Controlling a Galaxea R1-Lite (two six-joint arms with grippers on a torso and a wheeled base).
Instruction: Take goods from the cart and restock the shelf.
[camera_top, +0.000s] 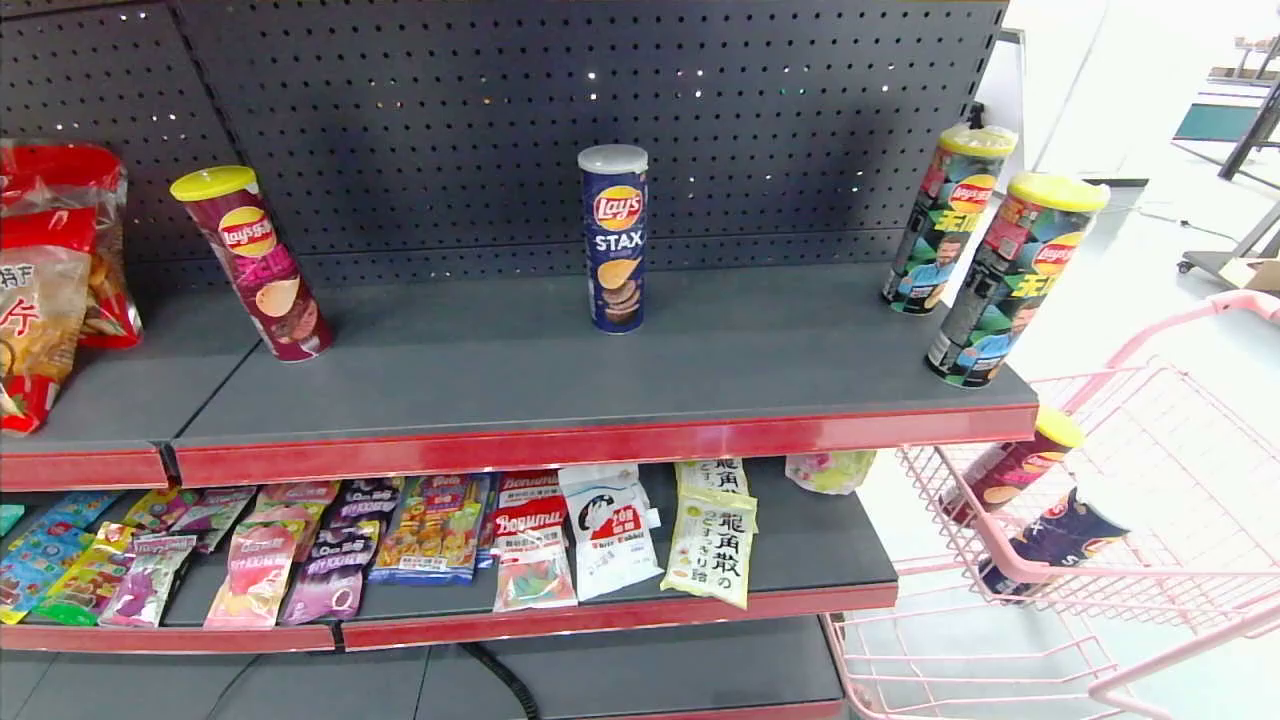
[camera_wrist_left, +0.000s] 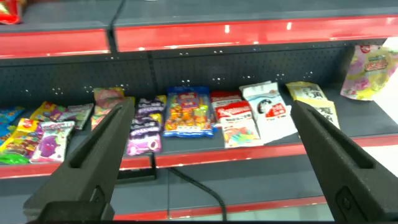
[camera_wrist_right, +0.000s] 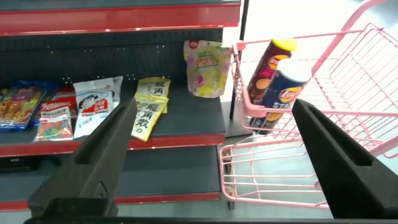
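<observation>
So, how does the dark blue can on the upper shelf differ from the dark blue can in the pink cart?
The shelf can stands upright on the upper shelf; the cart can leans tilted inside the pink cart. The shelf can stands alone, apart from the other cans; the cart can rests right beside a maroon can. Both are tall dark blue tubes with pale lids.

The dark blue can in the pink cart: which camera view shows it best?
The right wrist view. There the dark blue can leans in the pink cart with its lid and label in sight, beside a maroon can. In the head view the cart's rim crosses its lower end. The left wrist view faces the lower shelf.
</observation>
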